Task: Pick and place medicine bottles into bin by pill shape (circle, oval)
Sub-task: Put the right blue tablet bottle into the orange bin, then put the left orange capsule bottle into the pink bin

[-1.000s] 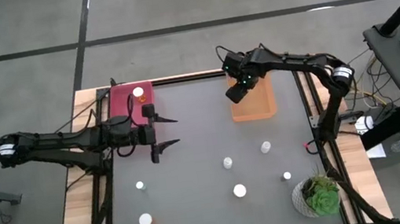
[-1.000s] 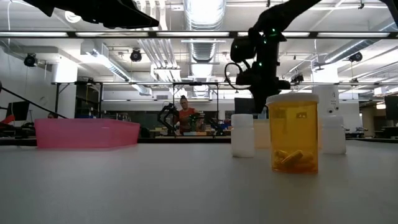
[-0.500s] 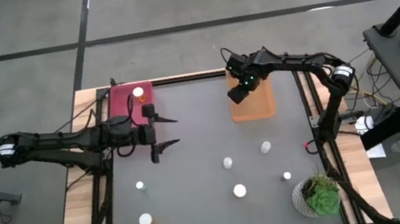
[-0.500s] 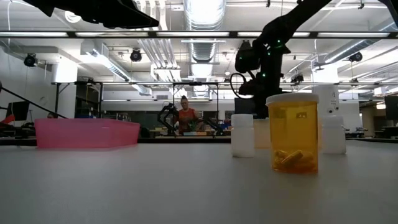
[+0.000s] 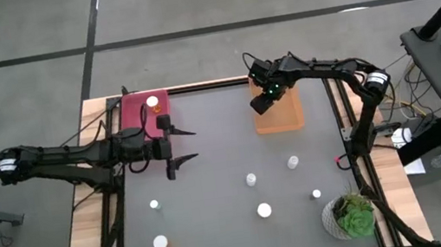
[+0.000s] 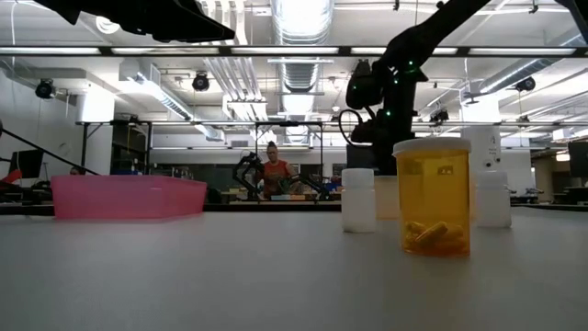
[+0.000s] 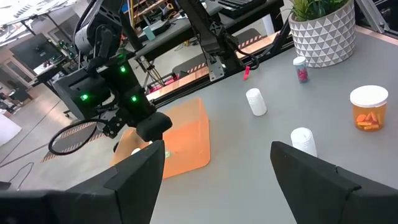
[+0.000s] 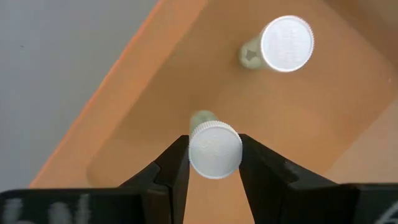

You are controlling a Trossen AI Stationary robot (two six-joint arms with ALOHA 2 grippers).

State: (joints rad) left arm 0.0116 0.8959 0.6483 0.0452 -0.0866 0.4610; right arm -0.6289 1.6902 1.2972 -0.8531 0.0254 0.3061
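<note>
our right gripper hangs over the orange bin at about one o'clock on the counter, its fingers pinching a small white-capped medicine bottle by the cap's sides. the bottle is above the bin floor, not yet let go. a second white-capped bottle already stands in that bin, near the held one but apart from it.

our left gripper waits at about nine o'clock, just beside the pink bin, its fingers spread wide and holding nothing. one bottle sits in the pink bin.

six bottles remain on the counter, scattered from five to seven o'clock; the low view shows one amber bottle with oval pills inside and a white one behind it. a potted plant stands at the five o'clock corner.

we judge these bottles light, stiff plastic with smooth, rounded walls, so they can slip or roll in the fingers and tip on landing. the cap's ridged rim looks the surest place to hold, taken squarely across its width, as now. we would lower the bottle close to the bin floor before letting go.
</note>
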